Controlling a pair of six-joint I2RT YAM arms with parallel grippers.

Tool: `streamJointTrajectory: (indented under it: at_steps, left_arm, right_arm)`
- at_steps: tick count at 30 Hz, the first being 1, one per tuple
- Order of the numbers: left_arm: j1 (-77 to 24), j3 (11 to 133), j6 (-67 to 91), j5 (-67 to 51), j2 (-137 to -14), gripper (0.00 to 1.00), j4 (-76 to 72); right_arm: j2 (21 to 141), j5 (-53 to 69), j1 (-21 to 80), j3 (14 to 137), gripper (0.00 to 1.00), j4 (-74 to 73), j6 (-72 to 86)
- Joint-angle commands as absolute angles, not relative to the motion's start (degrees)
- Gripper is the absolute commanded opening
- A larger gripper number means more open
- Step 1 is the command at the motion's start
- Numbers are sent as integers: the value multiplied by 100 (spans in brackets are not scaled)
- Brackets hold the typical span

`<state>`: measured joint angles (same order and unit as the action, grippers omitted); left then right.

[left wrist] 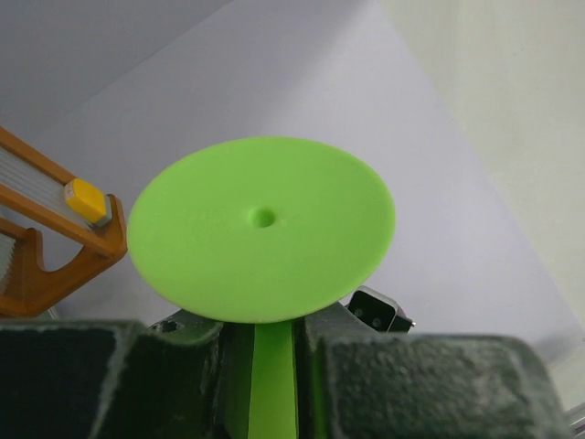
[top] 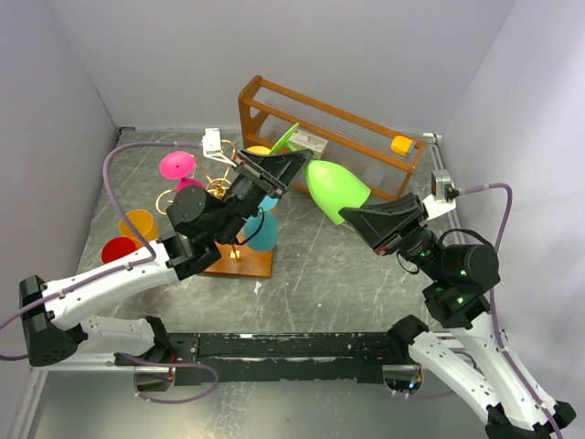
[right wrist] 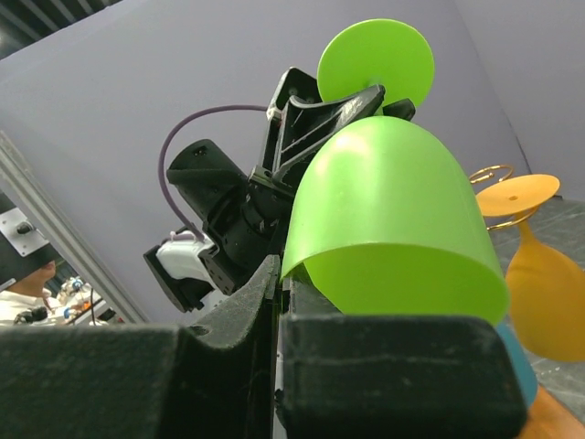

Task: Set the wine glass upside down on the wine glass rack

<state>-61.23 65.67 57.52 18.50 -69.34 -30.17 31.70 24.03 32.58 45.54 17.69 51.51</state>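
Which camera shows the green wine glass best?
Right wrist: the green wine glass shows bowl and foot together. Left wrist shows only foot and stem in the left gripper; top external, bowl and foot edge.

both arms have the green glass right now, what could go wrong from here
1. Both grippers clamp the green wine glass: the left gripper on the stem, the right gripper on the bowl. If the arms pull unevenly, the thin stem may snap or twist.
2. The right gripper seems to pinch only the bowl wall at its rim, so it may slip.
3. The wine glass rack carries a teal glass and a pink glass close to the left arm; a swing could knock them.
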Motion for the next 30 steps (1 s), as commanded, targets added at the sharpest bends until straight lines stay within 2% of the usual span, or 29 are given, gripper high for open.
streamJointTrajectory:
  at_steps: [1,12,14,16,17,18,20,23,30]
  left_arm:
    - [-6169,6574,5669,1642,-6982,8,-3146]
    - [-6162,6427,5308,1649,-6875,7,-3187]
    - [-6166,6361,5239,1660,-6825,7,-3155]
    - [-6162,6307,5147,1674,-6760,7,-3074]
    - [-6166,6280,5095,1672,-6720,7,-3035]
    - [-6162,6262,5018,1664,-6676,7,-3011]
    - [-6161,6305,4749,1599,-6634,7,-2829]
    - [-6161,6558,4280,1410,-6644,7,-2398]
    - [-6161,6748,3053,954,-6513,7,-1835]
  right_arm:
    - [3100,2680,3270,4673,0,1504,5099]
    - [2960,2518,3271,4939,1,721,4699]
    - [2914,2364,3270,5034,11,338,4580]
    - [2887,2228,3272,5132,30,-67,4474]
    - [2854,2130,3270,5194,44,-304,4419]
    - [2832,2033,3270,5259,54,-543,4347]
    - [2836,2086,3270,5485,65,-1084,4032]
    - [2972,2006,3270,6071,71,-2047,3514]
    - [3463,1292,3270,7153,72,-3826,3143]
